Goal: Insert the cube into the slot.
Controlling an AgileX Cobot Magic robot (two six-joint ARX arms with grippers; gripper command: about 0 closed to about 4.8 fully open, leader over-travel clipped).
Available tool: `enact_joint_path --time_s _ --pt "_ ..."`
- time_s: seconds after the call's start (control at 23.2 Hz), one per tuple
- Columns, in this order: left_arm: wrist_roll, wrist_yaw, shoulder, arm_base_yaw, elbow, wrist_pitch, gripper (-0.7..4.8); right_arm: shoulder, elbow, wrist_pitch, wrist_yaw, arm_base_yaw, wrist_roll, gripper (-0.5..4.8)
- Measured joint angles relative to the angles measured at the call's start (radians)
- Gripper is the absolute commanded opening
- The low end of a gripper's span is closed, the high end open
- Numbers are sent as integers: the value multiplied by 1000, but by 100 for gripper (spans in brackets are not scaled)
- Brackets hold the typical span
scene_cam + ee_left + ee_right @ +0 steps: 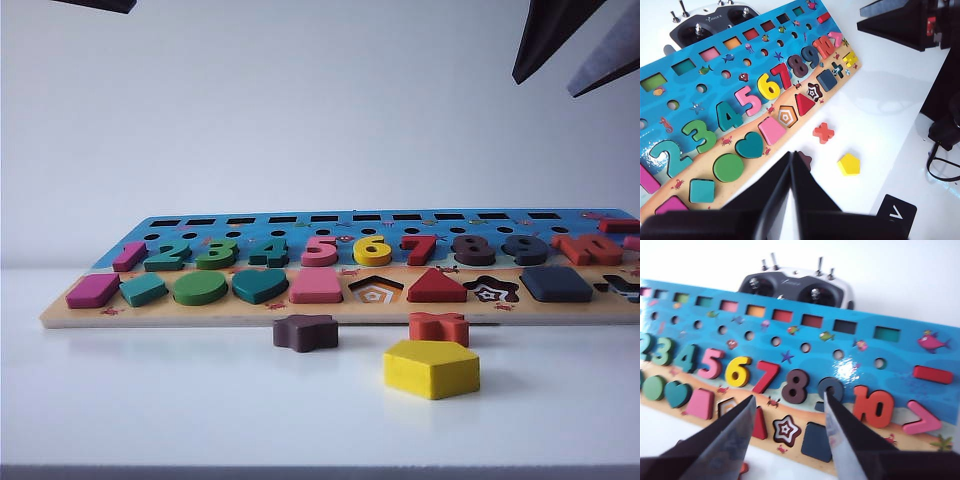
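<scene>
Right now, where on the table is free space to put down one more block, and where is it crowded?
Free: the white table in front of the board's left half, left of the brown star. Also the strip right of the yellow pentagon. Crowded: star, red cross and pentagon cluster mid-front. Left gripper shut; right gripper open, both above.

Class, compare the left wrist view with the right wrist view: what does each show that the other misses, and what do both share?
Only the left wrist view shows the yellow pentagon block and the shut left pincer. Only the right wrist view shows the open right pincer. Both show the puzzle board, the dark cube seated in it, and the controller.
</scene>
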Motion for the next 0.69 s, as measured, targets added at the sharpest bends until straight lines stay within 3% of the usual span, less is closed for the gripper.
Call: enact_joint_path --time_s 0.3,0.69 --pt "0 0 0 0 0 26 10 -139 -142 155 -233 -102 -8 251" --pt "0 -9 -31 3 0 71 10 -376 -327 244 -265 -237 -8 251"
